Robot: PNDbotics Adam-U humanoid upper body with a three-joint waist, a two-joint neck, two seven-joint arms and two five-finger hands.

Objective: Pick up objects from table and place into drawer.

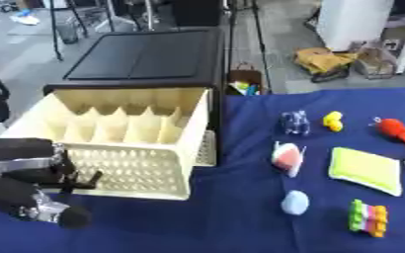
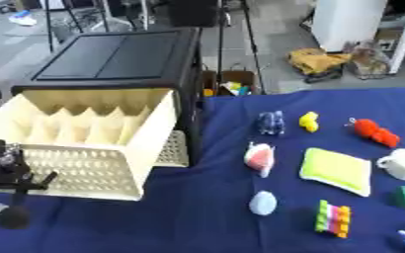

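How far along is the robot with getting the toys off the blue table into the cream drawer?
Barely started. The pulled-out cream plastic drawer shows nothing inside. The left robot hand sits by the drawer's front, holding nothing; the right hand is out of view. Left on the blue tablecloth: the yellow-green sponge pad, light blue round piece, red toy, small yellow toy, multicoloured block and others.
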